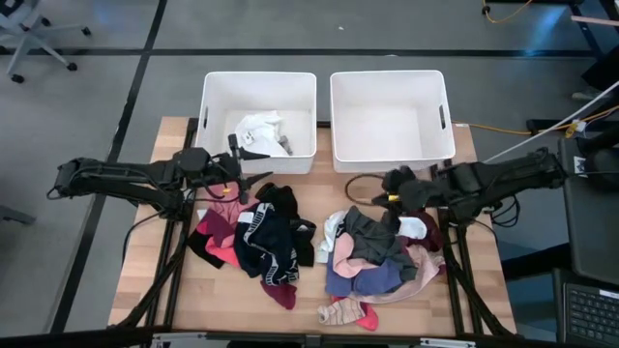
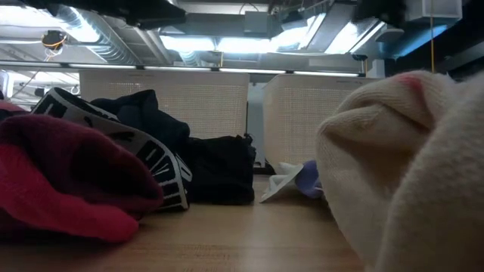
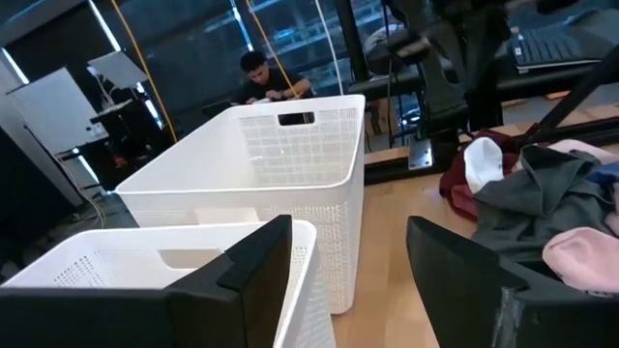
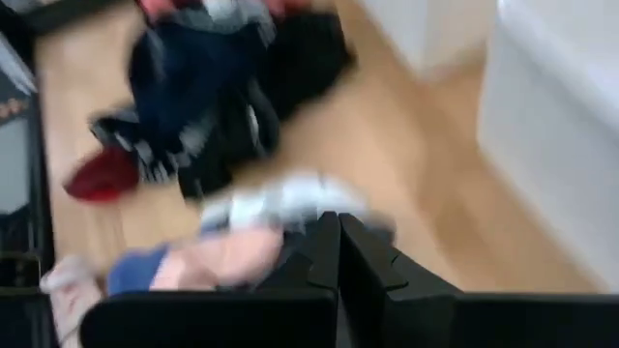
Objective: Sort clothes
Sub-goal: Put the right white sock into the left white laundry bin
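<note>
Progress: early stage, by judgement. One crumpled white fabric garment (image 1: 259,132) is seen lying in the left white rectangular plastic bin (image 1: 215,89); the right white rectangular plastic bin (image 1: 391,157) looks bare inside. Most of the sorting is left.

Left pile: a dark heap of soft garments (image 1: 253,240) is spread on the wooden tabletop (image 1: 145,280), in front of the left bin. Black, navy with a white patterned band, pink, red and maroon pieces are tangled together.

Right pile: a lighter heap of soft garments (image 1: 379,259) lies in front of the right bin. Grey, blue, pale pink, white and maroon pieces are noted, with a pink sock-like item at its near edge.

Left claw: left claw (image 1: 250,164) is held part open, fingers apart, nothing between them; it is placed just at the front wall of the left bin, above the far edge of the dark heap.

Right claw: right claw (image 1: 382,189) is clenched fully, nothing seen in it; it is poised over the far edge of the lighter heap.

Textures: garments limp, creased, knitted or jersey-like; bin walls rigid, finely perforated, with cut-out handles; tabletop smooth pale wood grain.
</note>
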Motion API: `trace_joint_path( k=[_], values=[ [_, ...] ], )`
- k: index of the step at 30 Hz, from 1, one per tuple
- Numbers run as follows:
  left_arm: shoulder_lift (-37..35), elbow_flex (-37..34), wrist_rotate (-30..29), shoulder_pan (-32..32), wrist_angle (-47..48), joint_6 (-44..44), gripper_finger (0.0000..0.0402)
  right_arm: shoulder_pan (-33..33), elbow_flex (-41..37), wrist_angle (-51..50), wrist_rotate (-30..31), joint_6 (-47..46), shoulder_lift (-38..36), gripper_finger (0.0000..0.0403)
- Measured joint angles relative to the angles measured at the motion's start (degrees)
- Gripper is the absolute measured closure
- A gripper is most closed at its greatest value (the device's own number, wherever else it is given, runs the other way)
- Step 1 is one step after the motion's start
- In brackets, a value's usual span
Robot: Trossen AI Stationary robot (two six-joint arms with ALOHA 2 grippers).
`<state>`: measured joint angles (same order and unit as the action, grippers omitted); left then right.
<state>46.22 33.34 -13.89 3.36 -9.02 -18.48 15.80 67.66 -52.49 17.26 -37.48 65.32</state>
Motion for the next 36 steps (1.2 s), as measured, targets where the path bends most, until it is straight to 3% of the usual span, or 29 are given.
trace_joint_path(
  k=[8, 16, 28, 32, 36],
  values=[
    [-0.04, 0.00, 0.00, 0.00, 1.23, 0.46, 0.0208, 1.59, 0.00, -23.14, -5.27, -22.70, 3.61, 0.0397],
    [-0.04, 0.00, -0.01, 0.00, 1.20, 0.52, 0.0208, 1.43, -0.65, -28.61, -8.81, -25.87, 5.40, 0.0388],
    [-0.02, 0.00, -0.02, 0.00, 2.13, 0.86, 0.0208, 1.42, -9.51, -27.15, -10.84, -28.94, 5.49, 0.0209],
    [-0.01, 0.00, -0.02, 0.00, 2.15, 0.53, 0.0208, 1.39, -12.40, -26.07, -11.28, -28.93, 5.49, 0.0183],
    [0.00, 0.00, -0.03, 0.00, 2.49, 0.54, 0.0208, -0.06, -15.67, -25.10, -12.08, -28.91, 5.49, 0.0183]
  ],
)
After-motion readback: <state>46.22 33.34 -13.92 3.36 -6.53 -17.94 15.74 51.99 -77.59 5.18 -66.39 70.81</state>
